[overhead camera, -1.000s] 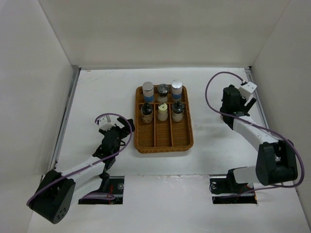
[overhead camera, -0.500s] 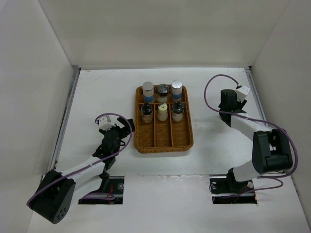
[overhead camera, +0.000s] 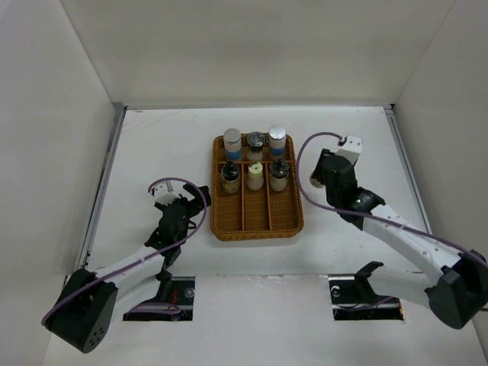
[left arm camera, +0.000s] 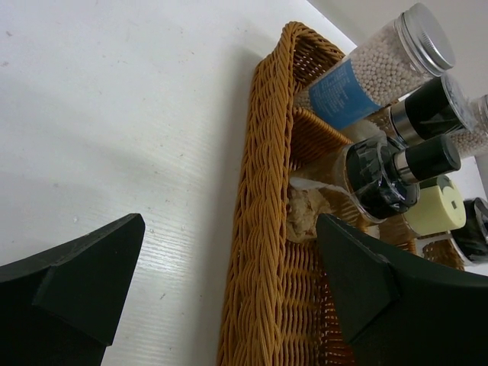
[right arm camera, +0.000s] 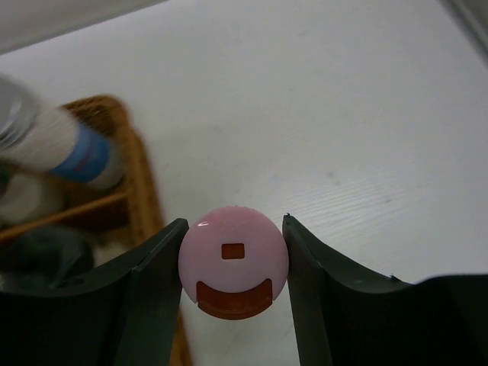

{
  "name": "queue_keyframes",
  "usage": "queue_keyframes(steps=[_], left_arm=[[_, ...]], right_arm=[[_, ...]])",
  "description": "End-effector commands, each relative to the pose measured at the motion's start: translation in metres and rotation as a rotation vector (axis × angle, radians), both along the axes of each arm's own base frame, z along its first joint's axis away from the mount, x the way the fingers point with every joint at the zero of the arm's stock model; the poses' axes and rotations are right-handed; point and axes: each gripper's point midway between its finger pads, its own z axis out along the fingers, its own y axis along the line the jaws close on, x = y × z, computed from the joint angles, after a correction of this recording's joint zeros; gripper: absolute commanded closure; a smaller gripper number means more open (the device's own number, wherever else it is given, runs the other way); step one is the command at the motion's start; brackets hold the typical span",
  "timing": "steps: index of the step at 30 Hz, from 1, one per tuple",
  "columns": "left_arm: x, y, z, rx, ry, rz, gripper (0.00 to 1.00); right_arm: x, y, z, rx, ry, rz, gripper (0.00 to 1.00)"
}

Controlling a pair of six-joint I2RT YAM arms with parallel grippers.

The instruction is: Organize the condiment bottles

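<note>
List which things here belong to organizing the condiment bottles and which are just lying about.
Job: pink-capped bottle, between the right fingers; two blue-banded bottles; three dark-capped bottles; cream-capped bottle; wicker tray holding those six.
Lying about: table.

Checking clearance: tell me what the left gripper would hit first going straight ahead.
Probably the side wall of the wicker tray, straight ahead of the left gripper; a dark-capped bottle stands just behind. Depth is unclear.

Bright, even light over the white bench [overhead camera: 168, 145], shadows soft. Right wrist view: wicker tray [right arm camera: 149, 183] and blue-banded bottle [right arm camera: 72, 149] smeared with blur at left, pink-capped bottle [right arm camera: 233, 263] crisp, slight sheen.
</note>
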Motion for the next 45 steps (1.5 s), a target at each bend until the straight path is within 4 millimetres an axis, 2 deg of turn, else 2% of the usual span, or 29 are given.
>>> queue_keyframes(steps=[1,6,10,13,16,21,25,28,31,33,40,43,45], left_arm=[[0.007,0.000,0.018,-0.026,-0.054,0.010,0.00],[0.010,-0.002,0.016,-0.013,-0.040,0.009,0.00],[0.011,-0.002,0.022,-0.017,-0.059,0.014,0.00],[0.012,-0.003,0.021,-0.012,-0.050,0.010,0.00],[0.011,-0.001,0.019,-0.012,-0.050,0.019,0.00],[0.010,0.005,0.018,-0.009,-0.031,0.035,0.00],[0.013,0.013,0.020,0.013,-0.013,0.067,0.00],[0.013,0.020,0.013,0.029,0.023,0.100,0.00],[0.015,0.028,0.006,0.051,0.077,0.138,0.00],[0.015,0.030,0.002,0.057,0.105,0.148,0.00],[0.015,0.029,0.001,0.064,0.139,0.150,0.00],[0.017,0.032,0.004,0.066,0.145,0.162,0.00],[0.017,0.032,0.011,0.075,0.155,0.163,0.00]], right_arm=[[-0.030,0.043,0.000,-0.037,0.052,0.172,0.57],[-0.071,0.126,0.013,0.020,0.039,0.466,0.58],[-0.092,0.188,0.027,0.094,0.004,0.663,0.58],[-0.093,0.222,0.033,0.111,-0.032,0.746,0.58],[-0.087,0.243,0.028,0.069,-0.044,0.787,0.57],[-0.078,0.260,0.006,0.030,-0.034,0.808,0.57],[-0.074,0.265,-0.016,-0.005,-0.004,0.813,0.56],[-0.075,0.267,-0.032,-0.022,0.019,0.818,0.55],[-0.077,0.269,-0.044,-0.028,0.040,0.821,0.44],[-0.075,0.270,-0.045,-0.034,0.036,0.821,0.36],[-0.077,0.268,-0.022,-0.013,-0.019,0.833,0.14],[-0.077,0.258,0.007,0.003,-0.083,0.820,0.00],[-0.076,0.248,0.032,0.045,-0.145,0.796,0.00]])
